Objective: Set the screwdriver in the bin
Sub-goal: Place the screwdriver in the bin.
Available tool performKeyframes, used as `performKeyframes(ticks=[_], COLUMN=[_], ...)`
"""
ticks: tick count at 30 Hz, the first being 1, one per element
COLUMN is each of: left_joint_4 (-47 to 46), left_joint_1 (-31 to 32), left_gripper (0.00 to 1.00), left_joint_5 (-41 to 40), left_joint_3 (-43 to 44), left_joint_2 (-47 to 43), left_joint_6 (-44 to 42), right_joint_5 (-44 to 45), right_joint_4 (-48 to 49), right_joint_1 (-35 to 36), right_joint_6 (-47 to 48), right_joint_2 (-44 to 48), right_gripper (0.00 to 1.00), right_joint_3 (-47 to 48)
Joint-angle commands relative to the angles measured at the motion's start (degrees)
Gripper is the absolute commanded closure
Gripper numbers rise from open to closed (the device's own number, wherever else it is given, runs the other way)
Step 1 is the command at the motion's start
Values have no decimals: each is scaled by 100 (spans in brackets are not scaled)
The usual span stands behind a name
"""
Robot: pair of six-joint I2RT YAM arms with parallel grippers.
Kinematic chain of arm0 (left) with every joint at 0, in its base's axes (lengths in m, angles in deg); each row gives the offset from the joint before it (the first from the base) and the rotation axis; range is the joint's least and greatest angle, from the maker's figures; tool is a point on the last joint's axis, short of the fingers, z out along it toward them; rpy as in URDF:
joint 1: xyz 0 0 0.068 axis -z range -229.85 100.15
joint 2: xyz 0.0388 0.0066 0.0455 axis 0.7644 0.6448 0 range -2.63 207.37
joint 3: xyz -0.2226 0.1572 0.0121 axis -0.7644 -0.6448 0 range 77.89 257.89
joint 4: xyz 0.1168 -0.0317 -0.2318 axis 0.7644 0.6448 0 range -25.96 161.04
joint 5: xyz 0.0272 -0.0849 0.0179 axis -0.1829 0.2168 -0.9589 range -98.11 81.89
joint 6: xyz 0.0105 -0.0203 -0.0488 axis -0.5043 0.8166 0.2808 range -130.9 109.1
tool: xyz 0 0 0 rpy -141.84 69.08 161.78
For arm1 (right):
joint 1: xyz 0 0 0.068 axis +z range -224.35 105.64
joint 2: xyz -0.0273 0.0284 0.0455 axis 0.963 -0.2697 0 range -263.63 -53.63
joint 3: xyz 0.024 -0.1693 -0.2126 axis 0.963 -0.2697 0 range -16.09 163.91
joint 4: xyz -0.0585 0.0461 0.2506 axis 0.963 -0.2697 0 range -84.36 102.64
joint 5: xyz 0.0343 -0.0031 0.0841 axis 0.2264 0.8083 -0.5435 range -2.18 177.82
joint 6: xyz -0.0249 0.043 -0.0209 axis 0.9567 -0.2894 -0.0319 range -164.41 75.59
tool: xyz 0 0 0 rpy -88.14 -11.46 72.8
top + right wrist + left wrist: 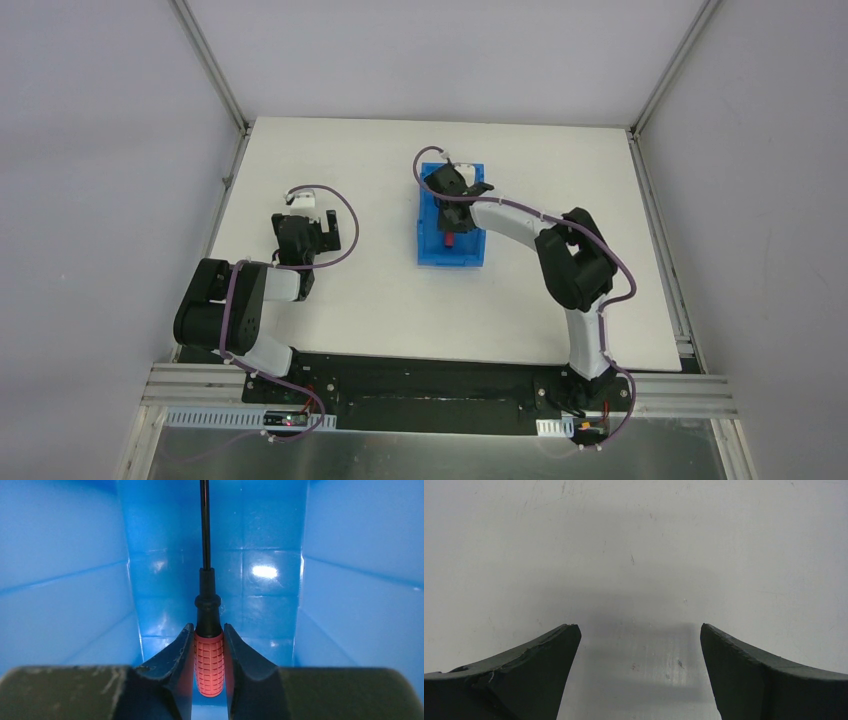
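Note:
The blue bin [432, 252] stands at mid-table, its long side running away from the arms. My right gripper [450, 212] is lowered into it and shut on the screwdriver [450, 241]. In the right wrist view the two fingers press on either side of the red ribbed handle [209, 662], with the gripper [208, 628] between the blue walls [60, 600]. The thin black shaft [205, 525] points straight ahead along the bin floor. Whether the tool touches the floor I cannot tell. My left gripper [303, 228] hangs open over bare table to the left, with nothing between its fingers [549, 650].
The white tabletop [380, 310] is bounded by grey enclosure walls and metal corner posts [215, 70]. The left gripper [640, 627] sees only scuffed white surface. The black base plate [420, 385] runs along the near edge.

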Motion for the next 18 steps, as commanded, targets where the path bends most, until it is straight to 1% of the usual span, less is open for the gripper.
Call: performKeyframes(ticks=[1,9,18], left_joint_4=[-164,-164,-164], left_joint_1=[-70,-68,-68], left_gripper=[1,1,1], left_joint_5=[54,59,56], left_joint_3=[19,12,19], left_joint_2=[-81,-76,-79], left_joint_6=[32,32,32], right_joint_5=[209,210,422], right_joint_4=[213,171,-10], right_joint_1=[43,58,88], right_joint_6=[-141,-151,72], right_joint_2=[-26,20,303], right_gripper=[75,57,52], right_joint_3=[5,46,321])
